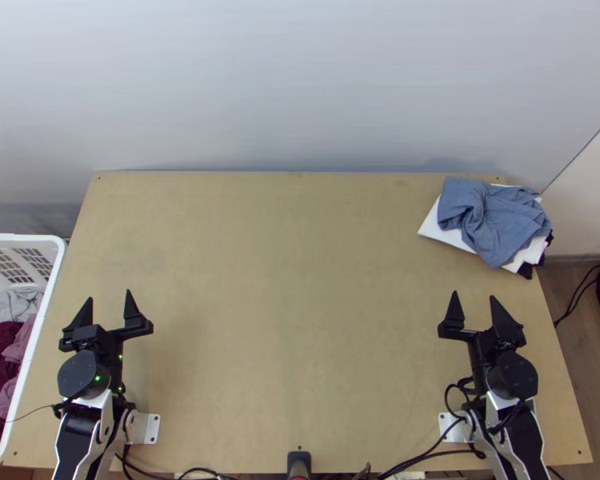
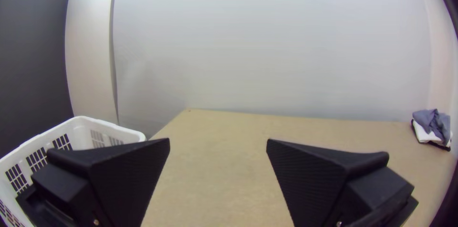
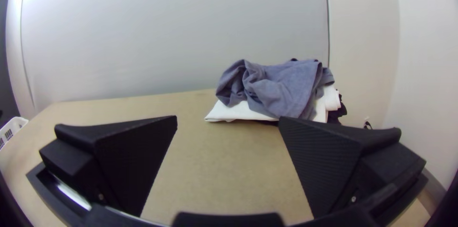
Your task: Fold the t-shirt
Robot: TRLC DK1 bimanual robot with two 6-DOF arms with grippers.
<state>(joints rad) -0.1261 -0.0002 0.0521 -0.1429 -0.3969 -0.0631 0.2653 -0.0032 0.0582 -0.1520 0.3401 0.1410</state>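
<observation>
Space stands open in my left gripper, near the table's near left corner, and in my right gripper, towards the near right one. Along the left edge a white basket, cut off, holds tangled clothes. At the far right corner, a bunched blue-grey cloth partly hides folded white cloth; which piece is the t-shirt, I cannot tell.

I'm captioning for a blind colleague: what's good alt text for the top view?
A rumpled blue-grey cloth lies on white and black cloths at a table's far right corner. Left gripper and right gripper are open over the near side; a clothes basket stands left.
</observation>
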